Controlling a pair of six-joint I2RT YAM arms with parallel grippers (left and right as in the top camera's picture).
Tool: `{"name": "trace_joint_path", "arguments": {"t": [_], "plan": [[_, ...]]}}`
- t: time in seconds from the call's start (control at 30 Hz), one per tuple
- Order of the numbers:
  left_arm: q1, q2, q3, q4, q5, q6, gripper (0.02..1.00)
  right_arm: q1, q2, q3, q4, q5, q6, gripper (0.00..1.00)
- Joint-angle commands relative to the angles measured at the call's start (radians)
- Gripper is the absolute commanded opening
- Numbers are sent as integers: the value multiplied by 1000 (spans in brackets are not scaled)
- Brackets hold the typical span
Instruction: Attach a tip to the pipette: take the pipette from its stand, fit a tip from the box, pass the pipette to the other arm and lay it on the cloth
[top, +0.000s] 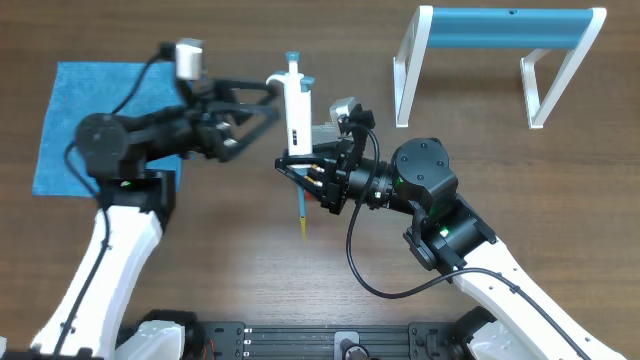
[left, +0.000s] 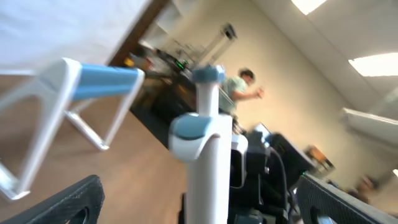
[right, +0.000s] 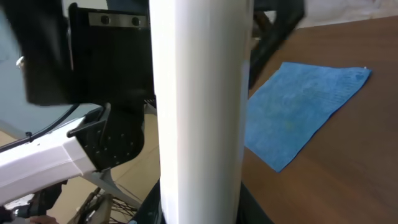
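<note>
The white pipette (top: 297, 112) with a blue plunger cap is held above mid-table, its thin tip end (top: 303, 212) pointing toward the arms' bases. My right gripper (top: 312, 168) is shut on its lower body, and that white body (right: 199, 112) stands close in front of the right wrist camera. My left gripper (top: 275, 98) is at the pipette's upper part from the left, open, one finger on each side. In the left wrist view the pipette (left: 205, 143) rises between the wide-apart fingers (left: 78, 202). The blue cloth (top: 70, 120) lies flat at the far left.
The white pipette stand (top: 500, 50) with a blue top bar is at the back right, also seen as the stand (left: 93, 84) from the left wrist. The blue cloth (right: 298, 118) lies beyond the left arm. Bare wooden tabletop (top: 250, 250) runs along the front.
</note>
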Motion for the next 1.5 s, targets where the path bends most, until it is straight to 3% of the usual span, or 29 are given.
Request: {"name": "trace_joint_path", "arguments": {"t": [0.03,0.27,0.3,0.37,0.43,0.5,0.53,0.7,0.73,0.77,0.83,0.87,0.9,1.0,1.17,1.23,1.33,1.5], "plan": [[-96,45,34,40,-10,19,996,2,-4,17,12,-26,8,80],[-106,68,34,47,-32,19,1000,2,-4,17,12,-63,8,80],[-106,69,34,51,-32,19,956,2,-4,17,12,-73,8,80],[-106,69,34,58,-37,19,801,2,-4,17,12,-89,11,82],[-106,69,34,57,-48,19,516,2,-4,17,12,-107,11,77],[-106,69,34,57,-55,19,115,1,-4,17,12,-128,11,80],[-106,69,34,57,-59,19,27,2,-4,17,12,-134,11,80],[-106,69,34,57,-105,19,27,2,-4,17,12,-134,11,80],[-106,69,34,56,-126,19,29,1,-4,17,12,-134,11,156],[-106,69,34,53,-144,19,27,2,-4,17,12,-134,11,371],[-106,69,34,26,-187,19,27,1,-4,17,11,-134,11,581],[-106,69,34,-5,-213,20,27,1,-4,17,7,-134,11,755],[-105,69,34,-51,-234,35,27,-1,-4,17,2,-134,11,842],[-103,69,34,-284,-298,178,27,-35,-4,17,-28,-152,9,847],[-74,70,34,-700,-525,377,29,-208,-10,17,18,-369,29,849],[-32,70,34,-714,-487,386,27,-308,-18,17,74,-460,86,849],[42,69,36,-708,-437,386,25,-452,-31,18,95,-530,101,847],[169,70,39,-764,-417,422,25,-700,-29,18,89,-537,61,851]]}}
